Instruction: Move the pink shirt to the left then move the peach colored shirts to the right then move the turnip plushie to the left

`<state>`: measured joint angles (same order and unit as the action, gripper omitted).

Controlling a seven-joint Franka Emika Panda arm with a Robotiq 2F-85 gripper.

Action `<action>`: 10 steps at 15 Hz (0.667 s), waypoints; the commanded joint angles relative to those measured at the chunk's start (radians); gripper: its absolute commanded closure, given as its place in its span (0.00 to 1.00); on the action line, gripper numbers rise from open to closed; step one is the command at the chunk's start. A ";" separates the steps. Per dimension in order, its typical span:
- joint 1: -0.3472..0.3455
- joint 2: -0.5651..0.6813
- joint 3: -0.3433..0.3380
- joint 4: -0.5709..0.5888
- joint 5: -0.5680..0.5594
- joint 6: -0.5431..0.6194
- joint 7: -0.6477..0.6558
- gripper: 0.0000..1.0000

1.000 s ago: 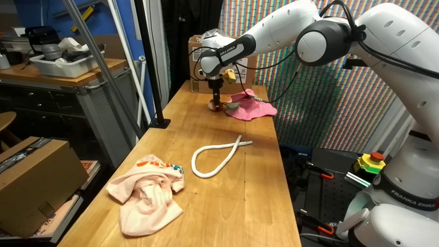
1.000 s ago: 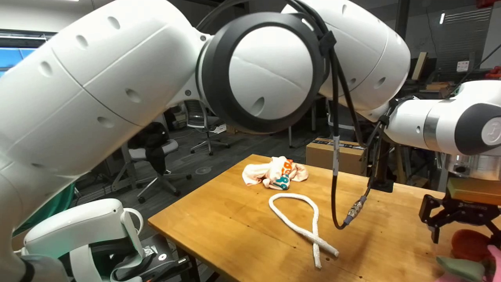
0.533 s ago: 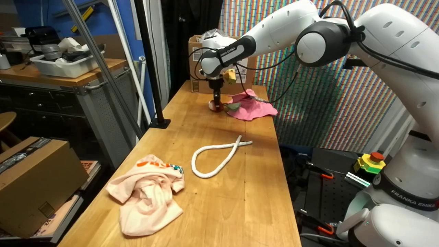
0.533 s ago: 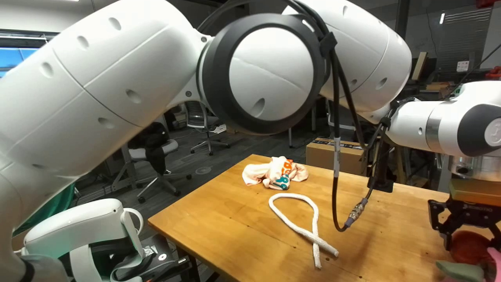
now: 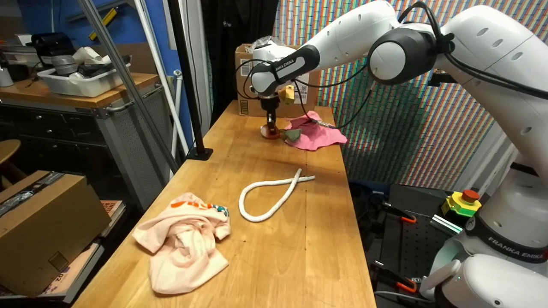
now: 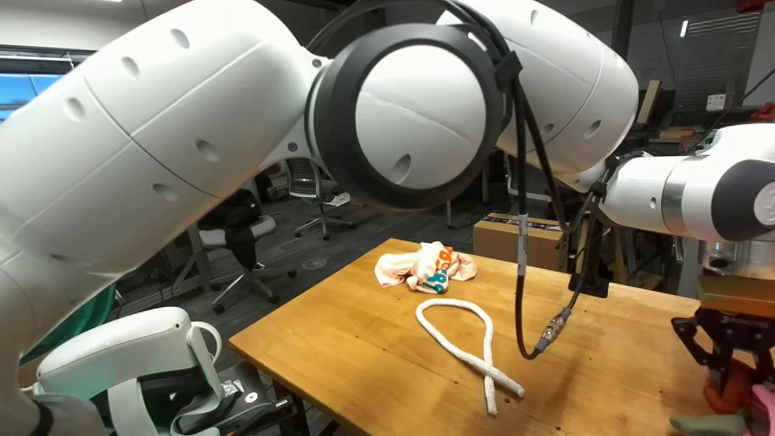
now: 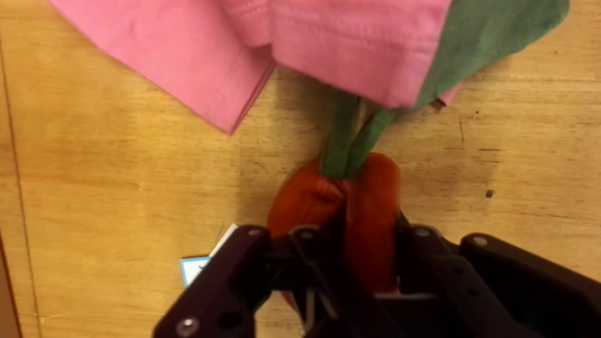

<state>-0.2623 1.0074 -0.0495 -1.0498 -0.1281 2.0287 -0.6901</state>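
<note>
Pinched in its middle, the red-orange turnip plushie (image 7: 300, 204) bulges around the fingers of my gripper (image 7: 368, 227) in the wrist view. Its green stalks and leaf (image 7: 488, 47) reach toward the pink shirt (image 7: 178, 56), whose hem covers part of them. The plushie (image 5: 271, 136) rests on the table, or very near it, below my gripper (image 5: 271, 126) in an exterior view, left of the pink shirt (image 5: 321, 133). A peach-colored shirt (image 5: 184, 244) lies crumpled at the near left end of the table. In an exterior view the plushie (image 6: 720, 402) is partly cut off.
A white rope loop (image 5: 255, 219) lies mid-table between the peach shirt and my gripper. A cardboard box (image 5: 246, 90) stands at the far table end, behind the gripper. The black pole's base (image 5: 200, 154) sits at the table edge. A cable (image 6: 522, 309) hangs off the arm.
My gripper's jaws have gone from wide apart to squeezing the plushie, which now looks narrower between them. The wrist has shifted slightly. Peach shirt and rope have stayed put.
</note>
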 commanded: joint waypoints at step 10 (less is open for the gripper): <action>0.024 -0.039 0.006 0.019 -0.005 0.020 0.100 0.95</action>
<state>-0.2537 0.9975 -0.0442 -1.0330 -0.1281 2.0324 -0.6232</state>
